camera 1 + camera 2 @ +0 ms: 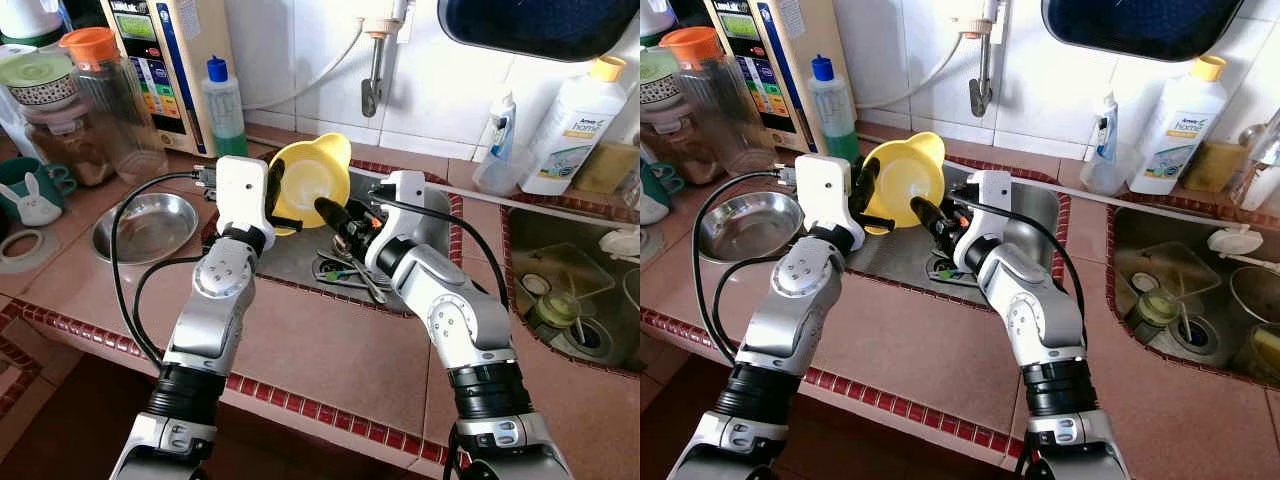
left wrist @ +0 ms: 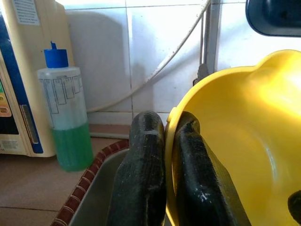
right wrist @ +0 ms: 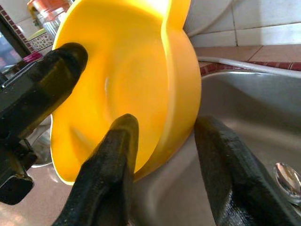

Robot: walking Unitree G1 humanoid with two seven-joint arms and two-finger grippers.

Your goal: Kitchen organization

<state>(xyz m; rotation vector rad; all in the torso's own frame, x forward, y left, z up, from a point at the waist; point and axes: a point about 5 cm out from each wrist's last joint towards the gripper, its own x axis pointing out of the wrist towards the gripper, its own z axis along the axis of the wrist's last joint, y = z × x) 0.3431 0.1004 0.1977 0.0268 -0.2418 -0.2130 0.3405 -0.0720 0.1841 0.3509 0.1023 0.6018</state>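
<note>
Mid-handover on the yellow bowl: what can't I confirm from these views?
- Utensils in the small sink: partly hidden by the right gripper in the eye views.
- Right gripper's hold on the yellow bowl: right wrist view shows fingers straddling the rim, contact unclear.
- Left gripper: finger bases cut off by the left wrist view's edge.

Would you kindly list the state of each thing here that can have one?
yellow bowl: tipped on edge above the small sink, pinched at its rim
left gripper: shut on the bowl's rim
right gripper: open, straddling the bowl's rim
steel bowl: upright, empty
green liquid bottle: upright, capped
white detergent bottle: upright, capped
</note>
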